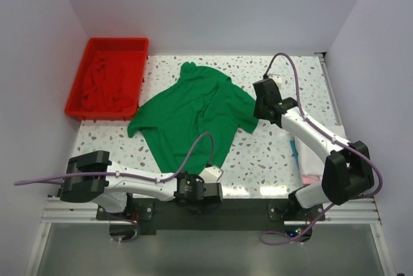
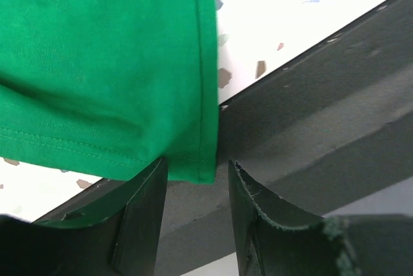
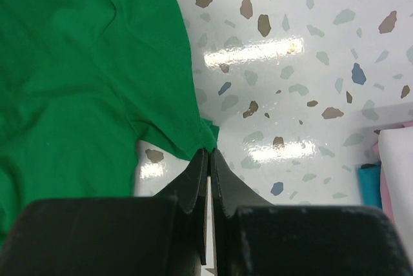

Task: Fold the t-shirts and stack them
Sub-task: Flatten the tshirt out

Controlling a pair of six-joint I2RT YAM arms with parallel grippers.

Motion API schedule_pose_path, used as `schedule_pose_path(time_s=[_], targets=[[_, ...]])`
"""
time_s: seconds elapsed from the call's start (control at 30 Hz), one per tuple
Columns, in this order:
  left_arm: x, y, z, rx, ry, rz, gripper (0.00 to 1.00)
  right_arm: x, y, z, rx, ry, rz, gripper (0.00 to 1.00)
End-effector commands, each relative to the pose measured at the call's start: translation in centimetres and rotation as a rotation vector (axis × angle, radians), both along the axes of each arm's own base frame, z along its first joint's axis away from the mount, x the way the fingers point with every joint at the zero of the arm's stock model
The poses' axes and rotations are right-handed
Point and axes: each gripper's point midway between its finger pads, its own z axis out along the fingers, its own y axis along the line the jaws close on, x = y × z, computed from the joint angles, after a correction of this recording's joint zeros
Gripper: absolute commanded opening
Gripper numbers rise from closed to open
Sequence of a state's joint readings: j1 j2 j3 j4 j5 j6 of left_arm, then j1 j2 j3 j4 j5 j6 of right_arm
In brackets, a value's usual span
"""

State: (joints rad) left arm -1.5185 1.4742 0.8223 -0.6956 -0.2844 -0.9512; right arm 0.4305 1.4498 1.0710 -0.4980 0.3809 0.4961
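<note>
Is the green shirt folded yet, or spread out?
Spread out, not folded: the green shirt lies open but rumpled on the table, a sleeve out to each side.

We see bare bench (image 1: 268, 157) between the green t-shirt (image 1: 187, 118) and the folded shirts (image 3: 395, 166) at the right edge. The red tray (image 1: 116, 42) blocks the far left corner; walls (image 1: 213, 5) close three sides.

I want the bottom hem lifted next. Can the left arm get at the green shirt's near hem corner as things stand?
Probably yes. The left tool stands open at the near edge of the table, and the green shirt has its hem corner right at the fingertips, with nothing in between.
</note>
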Motion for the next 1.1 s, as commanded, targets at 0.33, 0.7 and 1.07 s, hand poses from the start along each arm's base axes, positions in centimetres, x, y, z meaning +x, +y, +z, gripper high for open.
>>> schedule_pose_path(time_s=[0.33,0.7,1.07], targets=[[0.8,2.0,-1.8,0.056,-0.052,0.088,0.07,0.8,0.2,2.0,0.072,-0.062,0.000,0.00],[11.3,2.3,14.6,-0.223,-0.343,0.381,0.00,2.2,-2.8,9.4,0.370,-0.160,-0.071,0.00],[16.2,11.6,33.5,-0.470,-0.694,0.652,0.00,-2.5,-7.8,26.8,0.508,-0.523,-0.186,0.00]])
